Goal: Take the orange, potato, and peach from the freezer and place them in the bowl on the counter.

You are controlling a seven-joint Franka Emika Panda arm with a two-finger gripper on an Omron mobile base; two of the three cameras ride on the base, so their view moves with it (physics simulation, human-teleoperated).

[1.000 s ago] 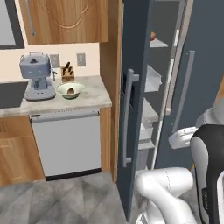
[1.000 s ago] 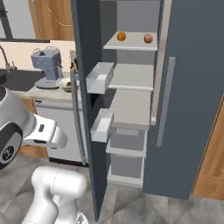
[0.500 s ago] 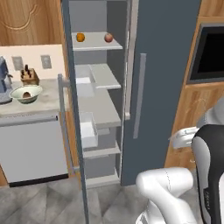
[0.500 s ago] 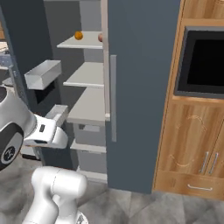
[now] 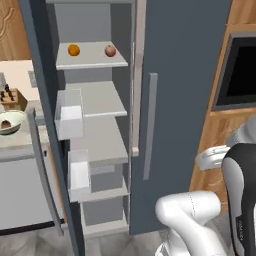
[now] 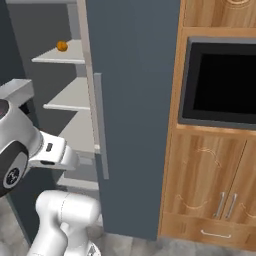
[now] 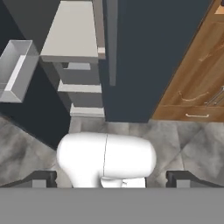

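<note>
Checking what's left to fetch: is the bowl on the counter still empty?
Not empty. The bowl holds a dark brownish lump, seemingly the potato; the orange and peach sit on the freezer shelf.

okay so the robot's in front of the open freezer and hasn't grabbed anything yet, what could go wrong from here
1. The orange and peach sit loose on the top shelf of the freezer. Being round, a glancing touch could roll them off.
2. They lie high while the open gripper points down at the floor, so the reach up past the open door's white bins may clip them.
3. Something brown, probably the potato, already lies in the bowl, leaving less room.
</note>
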